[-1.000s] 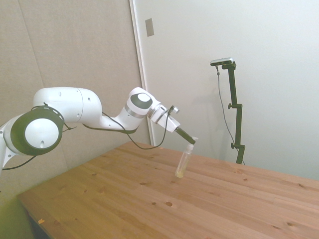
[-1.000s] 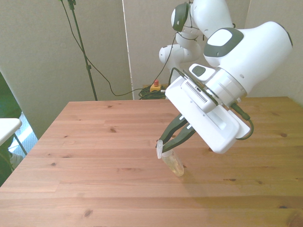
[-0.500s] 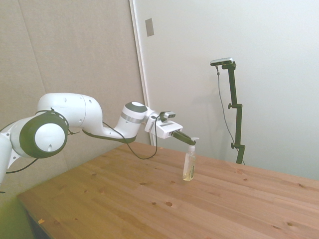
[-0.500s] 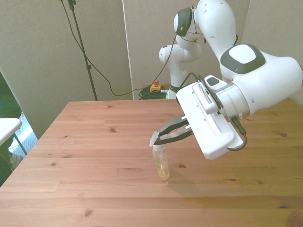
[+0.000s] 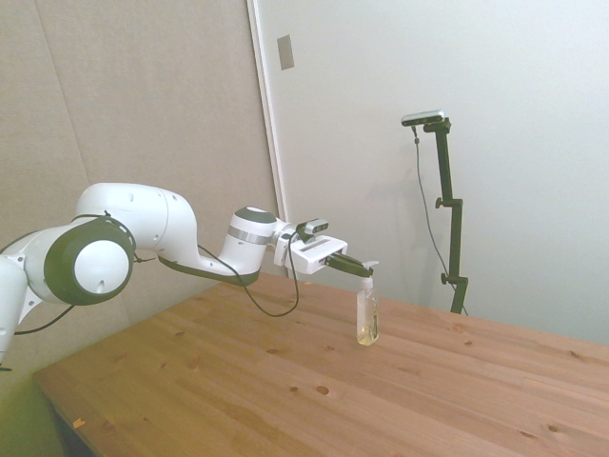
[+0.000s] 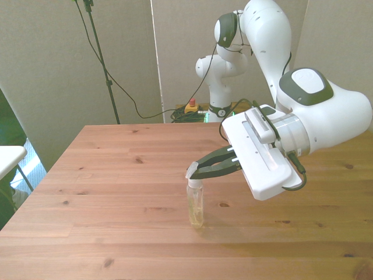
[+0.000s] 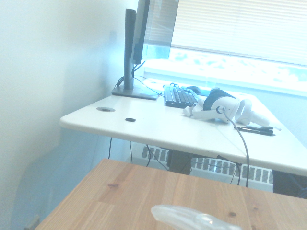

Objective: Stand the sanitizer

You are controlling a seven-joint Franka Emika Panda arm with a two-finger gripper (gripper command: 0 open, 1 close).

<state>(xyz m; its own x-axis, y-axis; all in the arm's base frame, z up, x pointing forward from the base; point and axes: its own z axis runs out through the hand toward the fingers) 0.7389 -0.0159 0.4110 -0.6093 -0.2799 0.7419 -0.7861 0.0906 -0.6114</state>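
sanitizer (image 6: 196,205): upright on table (image 6: 105,175), near middle, towards front view's right; pale yellow liquid low in bottle
gripper (image 6: 194,172): fingers closed on sanitizer's white pump head, arm near horizontal
wrist view: pump head (image 7: 192,219) at bottom, blurred; desk and part of table beyond

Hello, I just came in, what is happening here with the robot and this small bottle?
The white Franka arm's gripper is shut on the white pump head of a small clear sanitizer bottle. The bottle stands upright with its base on the wooden table. The bottle is not yet released.
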